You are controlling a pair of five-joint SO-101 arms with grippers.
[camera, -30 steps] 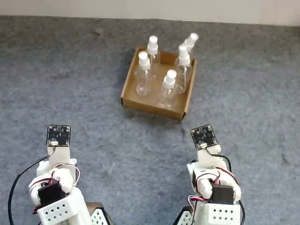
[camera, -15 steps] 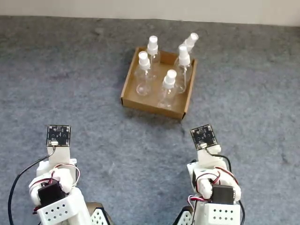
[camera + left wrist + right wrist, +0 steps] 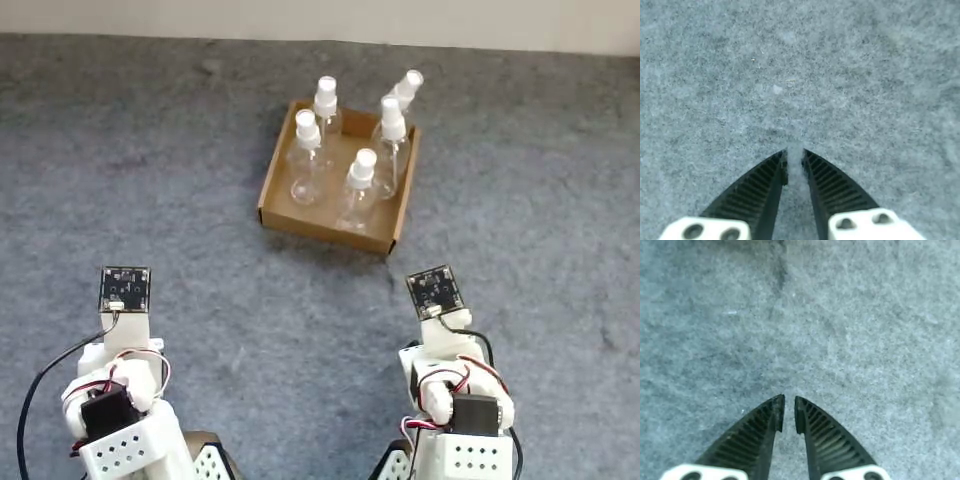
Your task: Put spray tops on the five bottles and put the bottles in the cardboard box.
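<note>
**High view.** Five bottles (image 3: pixel 306 165), each being capped by a white top (image 3: pixel 363 158), are being shown at the box (image 3: pixel 322 228). The box is lying on the grey mat (image 3: pixel 150 180) at the far middle of the table, well apart from both arms. Four bottles are standing upright inside the box: two along its left side, one near the front wall and one by the right wall. The fifth bottle (image 3: pixel 404 92) is being leaned, tilted to the right, at the far right corner. Whether its base is resting inside the box cannot be told. The left arm (image 3: pixel 122 385) and the right arm (image 3: pixel 452 385) are being shown side by side at the near edge.

**Left wrist view.** The left gripper (image 3: pixel 794 162) is being held over the mat. Its jaws are being drawn almost together, with a thin slit between the tips, and nothing is being gripped.

**Right wrist view.** The right gripper (image 3: pixel 789 411) is being held over the mat likewise, with its jaws nearly touching and nothing between them.
</note>
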